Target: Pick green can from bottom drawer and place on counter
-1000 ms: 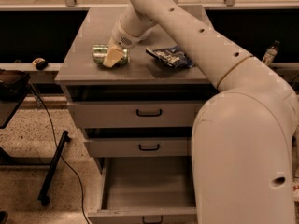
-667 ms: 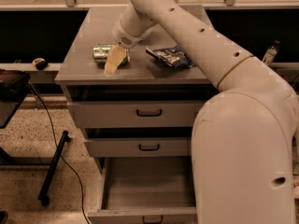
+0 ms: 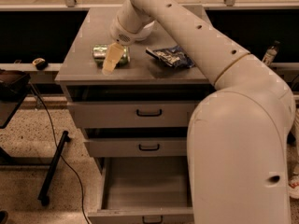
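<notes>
The bottom drawer [image 3: 145,190] stands pulled out at the front. Above it on the counter [image 3: 145,71] lies the green can [image 3: 98,52] on its side, left of a blue snack bag [image 3: 170,56] and apart from it. The gripper [image 3: 112,62] sits right at the can - it is open and does not grip the can.

My gripper [image 3: 113,57], over the counter [image 3: 88,29], covers the middle of the green can [image 3: 99,52]. My arm [image 3: 233,125] hides the right side of the bottom drawer [image 3: 140,185]. The lower edge cuts off the drawer front, and the handle [image 3: 152,218] seems half cropped.
</notes>
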